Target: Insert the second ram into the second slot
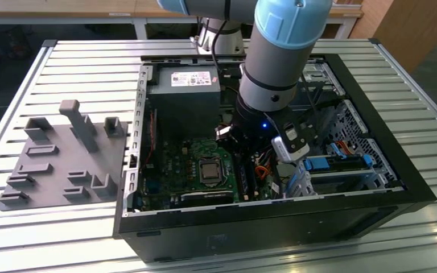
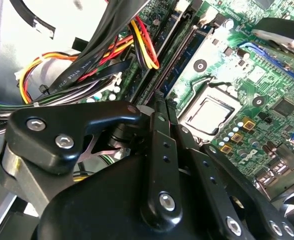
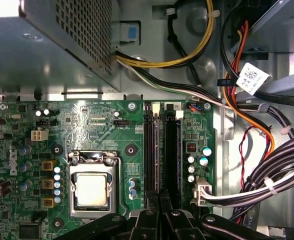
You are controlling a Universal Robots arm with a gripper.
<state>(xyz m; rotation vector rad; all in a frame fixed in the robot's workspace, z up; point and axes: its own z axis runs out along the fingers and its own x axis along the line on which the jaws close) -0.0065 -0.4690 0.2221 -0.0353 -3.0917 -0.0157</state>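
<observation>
My gripper point(image 1: 241, 154) reaches down into the open computer case point(image 1: 400, 187), over the motherboard's memory slots. In both wrist views its black fingers point(image 3: 148, 220) stand pressed close together. The gripper point(image 3: 160, 212) pinches a thin dark stick edge-on, the second ram point(image 3: 173, 155). That stick stands along the slot nearer the processor socket point(image 3: 92, 189). The neighbouring slot point(image 3: 151, 155), farther from the socket, also holds something thin. In the second wrist view the gripper point(image 2: 162, 102) meets the line of the slots point(image 2: 177, 55). Whether the ram is fully seated is hidden.
The power supply box point(image 1: 184, 91) sits in the case's far left corner. Thick cable bundles point(image 3: 282, 170) and a yellow-red harness point(image 2: 142, 45) run close beside the slots. Blue drive-bay clips point(image 1: 321, 164) sit at the exterior view's right. A grey holder plate point(image 1: 59, 165) lies outside the case.
</observation>
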